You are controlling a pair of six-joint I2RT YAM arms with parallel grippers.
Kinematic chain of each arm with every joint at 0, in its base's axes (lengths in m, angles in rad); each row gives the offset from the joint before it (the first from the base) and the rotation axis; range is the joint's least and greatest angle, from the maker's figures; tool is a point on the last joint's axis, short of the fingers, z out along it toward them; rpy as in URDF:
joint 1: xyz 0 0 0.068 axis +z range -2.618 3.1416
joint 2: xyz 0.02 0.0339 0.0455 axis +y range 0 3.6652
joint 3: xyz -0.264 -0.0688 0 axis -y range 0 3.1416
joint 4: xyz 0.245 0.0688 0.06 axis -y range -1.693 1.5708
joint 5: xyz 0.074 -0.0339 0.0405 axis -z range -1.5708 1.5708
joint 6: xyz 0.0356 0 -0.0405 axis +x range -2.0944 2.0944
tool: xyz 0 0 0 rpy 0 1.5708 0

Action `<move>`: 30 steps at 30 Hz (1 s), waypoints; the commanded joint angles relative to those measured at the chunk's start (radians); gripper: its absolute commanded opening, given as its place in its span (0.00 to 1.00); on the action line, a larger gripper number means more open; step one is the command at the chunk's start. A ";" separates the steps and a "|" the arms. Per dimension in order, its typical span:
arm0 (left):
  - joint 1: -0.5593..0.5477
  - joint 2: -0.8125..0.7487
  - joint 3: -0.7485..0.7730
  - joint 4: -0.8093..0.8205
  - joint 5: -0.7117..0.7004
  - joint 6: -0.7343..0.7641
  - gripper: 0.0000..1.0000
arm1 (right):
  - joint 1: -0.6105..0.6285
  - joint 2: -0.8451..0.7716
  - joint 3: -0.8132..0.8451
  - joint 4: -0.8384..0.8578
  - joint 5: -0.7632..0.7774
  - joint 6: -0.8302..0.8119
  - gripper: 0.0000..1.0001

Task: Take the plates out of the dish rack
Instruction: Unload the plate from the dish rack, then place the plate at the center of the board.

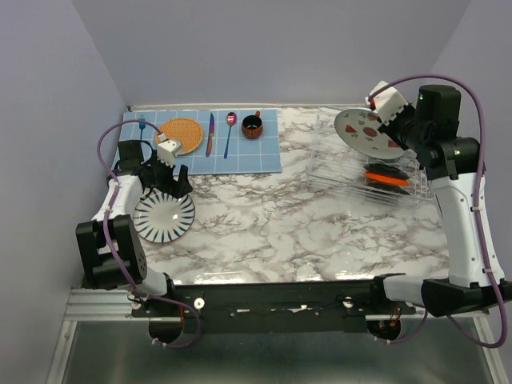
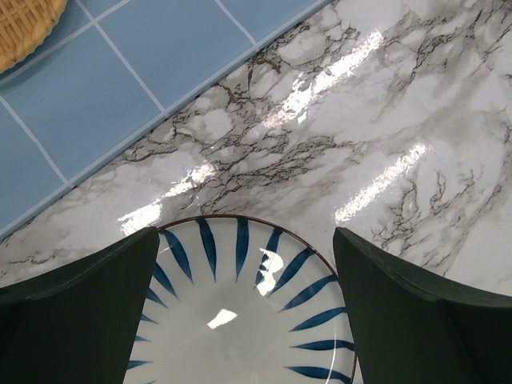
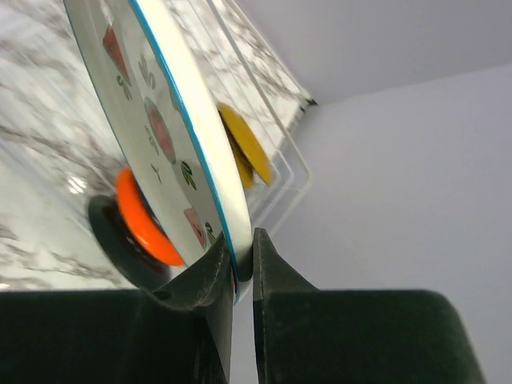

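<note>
One red-patterned plate [image 1: 364,130], pinched by the right end effector [image 3: 244,268], hangs above the dish rack [image 1: 336,182]; left end effector [image 1: 170,186] open over striped plate [image 1: 164,218].

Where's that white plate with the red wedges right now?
The red-wedged plate hangs tilted at the far right of the top view, pinched by the right gripper over the dish rack.

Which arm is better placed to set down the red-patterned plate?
Right: the right pincer grips the red-patterned plate above the dish rack; the left pincer hangs open over the striped plate.
</note>
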State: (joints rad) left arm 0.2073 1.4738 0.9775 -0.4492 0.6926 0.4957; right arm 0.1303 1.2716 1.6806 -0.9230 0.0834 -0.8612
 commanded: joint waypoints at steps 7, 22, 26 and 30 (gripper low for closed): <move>-0.045 -0.108 0.029 0.090 0.107 -0.201 0.99 | 0.014 0.063 0.050 -0.060 -0.566 0.366 0.01; -0.141 -0.130 0.125 0.138 0.180 -0.356 0.95 | 0.206 0.113 -0.140 0.121 -0.623 0.478 0.01; -0.160 -0.073 0.185 0.063 0.451 -0.327 0.91 | 0.230 0.156 -0.153 0.150 -0.631 0.482 0.01; -0.203 -0.035 0.254 -0.062 0.550 -0.221 0.88 | 0.253 0.184 -0.168 0.182 -0.643 0.491 0.01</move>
State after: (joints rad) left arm 0.0490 1.3998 1.1660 -0.3759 1.0302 0.1928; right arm 0.3573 1.4387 1.5215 -0.8654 -0.4736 -0.4126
